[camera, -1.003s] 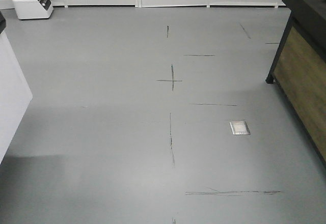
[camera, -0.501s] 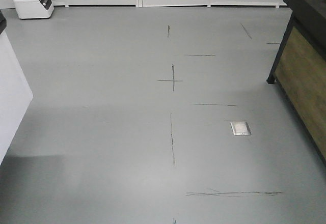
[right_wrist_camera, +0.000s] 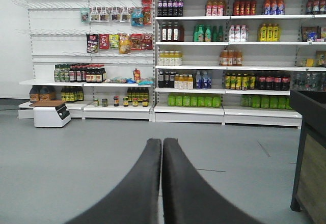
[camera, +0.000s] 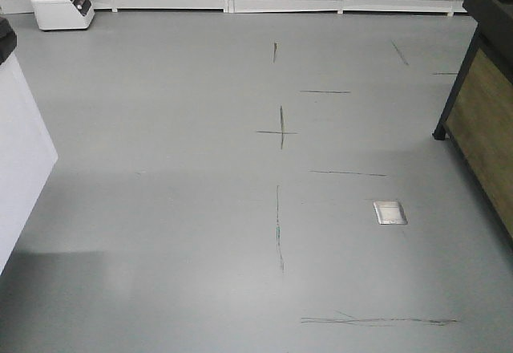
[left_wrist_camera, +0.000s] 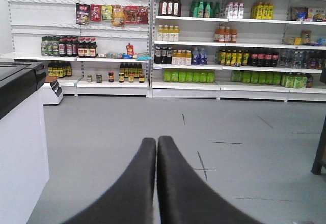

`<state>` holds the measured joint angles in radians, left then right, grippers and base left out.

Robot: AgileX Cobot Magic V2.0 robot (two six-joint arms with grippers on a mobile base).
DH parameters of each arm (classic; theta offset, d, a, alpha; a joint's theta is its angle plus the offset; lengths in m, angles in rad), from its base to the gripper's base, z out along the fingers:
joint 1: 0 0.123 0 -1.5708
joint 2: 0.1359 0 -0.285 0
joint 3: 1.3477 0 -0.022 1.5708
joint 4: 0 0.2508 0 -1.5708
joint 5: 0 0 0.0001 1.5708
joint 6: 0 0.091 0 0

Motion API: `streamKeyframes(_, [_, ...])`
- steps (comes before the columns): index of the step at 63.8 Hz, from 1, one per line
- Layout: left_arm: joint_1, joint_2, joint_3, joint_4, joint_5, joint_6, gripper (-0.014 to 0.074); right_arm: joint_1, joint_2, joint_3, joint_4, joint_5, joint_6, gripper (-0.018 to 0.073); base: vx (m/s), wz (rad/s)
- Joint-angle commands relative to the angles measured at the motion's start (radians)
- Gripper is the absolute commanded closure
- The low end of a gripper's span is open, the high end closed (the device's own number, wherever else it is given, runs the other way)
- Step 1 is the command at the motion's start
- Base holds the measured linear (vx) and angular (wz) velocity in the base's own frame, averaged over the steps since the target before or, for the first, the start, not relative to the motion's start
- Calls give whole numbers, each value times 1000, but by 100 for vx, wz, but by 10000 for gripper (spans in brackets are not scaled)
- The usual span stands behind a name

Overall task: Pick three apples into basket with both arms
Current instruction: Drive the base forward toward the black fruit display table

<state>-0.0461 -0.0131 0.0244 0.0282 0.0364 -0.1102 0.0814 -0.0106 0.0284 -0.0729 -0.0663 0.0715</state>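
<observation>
Grey floor (camera: 160, 176), shelves (right_wrist_camera: 224, 43) beyond, counter (camera: 489, 112) rightward; left gripper (left_wrist_camera: 156, 145), right gripper (right_wrist_camera: 161, 147) closed.

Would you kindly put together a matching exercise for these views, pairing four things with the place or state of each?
Things:
1. left gripper
2. metal floor plate
3. green bottles
4. wood-panelled stand

Descriptions:
A. on the lowest shelf at the far wall
B. shut, fingers together
C. at the right edge of the front view
D. set into the grey floor

Pairs: 1-B, 2-D, 3-A, 4-C.
</observation>
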Motion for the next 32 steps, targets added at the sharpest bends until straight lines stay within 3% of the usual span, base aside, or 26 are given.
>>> streamKeyframes(1, [-4, -12, 22, -2, -73, -7, 603, -1, -10, 15, -5, -69, -6, 568, 11, -1])
streamKeyframes(32, [-4, -12, 22, -2, -73, -7, 603, -1, -10, 15, -5, -69, -6, 568, 10, -9])
